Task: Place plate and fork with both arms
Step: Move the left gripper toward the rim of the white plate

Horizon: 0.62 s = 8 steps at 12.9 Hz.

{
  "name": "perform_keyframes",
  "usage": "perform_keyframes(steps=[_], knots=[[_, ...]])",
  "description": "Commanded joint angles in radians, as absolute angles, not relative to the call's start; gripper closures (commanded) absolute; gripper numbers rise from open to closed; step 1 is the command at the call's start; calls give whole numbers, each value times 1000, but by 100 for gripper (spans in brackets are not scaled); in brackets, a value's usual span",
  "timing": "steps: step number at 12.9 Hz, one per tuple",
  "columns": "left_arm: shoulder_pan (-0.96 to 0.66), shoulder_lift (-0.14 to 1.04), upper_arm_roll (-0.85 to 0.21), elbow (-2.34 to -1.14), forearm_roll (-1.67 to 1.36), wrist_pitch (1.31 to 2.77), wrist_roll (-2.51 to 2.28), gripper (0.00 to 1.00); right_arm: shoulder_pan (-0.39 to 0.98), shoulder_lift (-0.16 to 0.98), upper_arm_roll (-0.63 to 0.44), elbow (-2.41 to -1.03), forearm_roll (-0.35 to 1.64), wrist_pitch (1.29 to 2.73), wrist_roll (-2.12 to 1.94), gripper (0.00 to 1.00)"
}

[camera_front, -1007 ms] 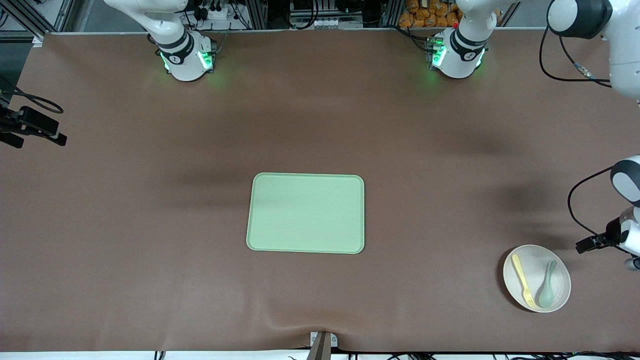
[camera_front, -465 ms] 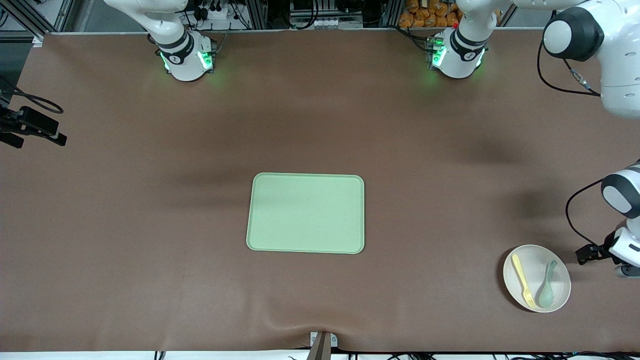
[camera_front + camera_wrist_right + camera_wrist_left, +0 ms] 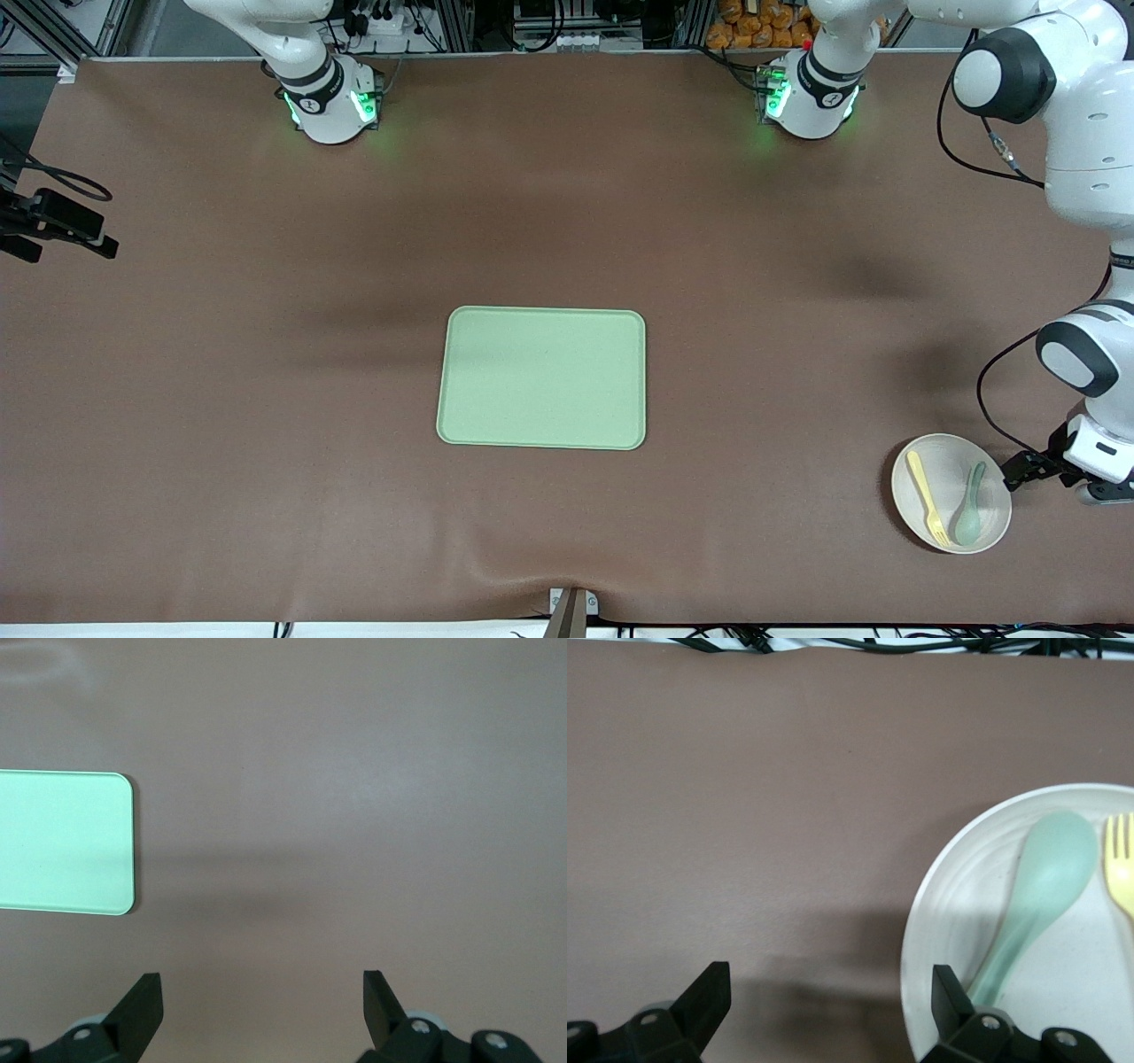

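Cream round plate (image 3: 951,493) carries pale-yellow fork (image 3: 927,498) (1 spoon (image 3: 969,516) alongside); left gripper (image 3: 824,1010) and right gripper (image 3: 261,1010) gape wide.

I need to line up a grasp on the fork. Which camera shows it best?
The front view: the whole fork shows there, lying on the plate beside the spoon. The left wrist view catches only its tines at the picture's edge. The right wrist view shows none of it, only the tray and bare table.
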State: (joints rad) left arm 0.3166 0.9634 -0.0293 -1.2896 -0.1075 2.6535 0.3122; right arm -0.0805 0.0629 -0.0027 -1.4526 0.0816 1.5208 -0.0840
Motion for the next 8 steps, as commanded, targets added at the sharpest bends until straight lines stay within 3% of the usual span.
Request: perform_keyframes(steps=[1, 6, 8], knots=[[316, 1008, -44, -1255, -130, 2700, 288, 0, -106, 55, 14, -1456, 100, 1516, -98, 0], [316, 1025, -58, -1256, -130, 2734, 279, 0, -106, 55, 14, -1456, 100, 1517, -98, 0], [314, 1031, -58, -1258, -130, 2734, 227, 20, -106, 55, 14, -1456, 100, 1517, -98, 0]])
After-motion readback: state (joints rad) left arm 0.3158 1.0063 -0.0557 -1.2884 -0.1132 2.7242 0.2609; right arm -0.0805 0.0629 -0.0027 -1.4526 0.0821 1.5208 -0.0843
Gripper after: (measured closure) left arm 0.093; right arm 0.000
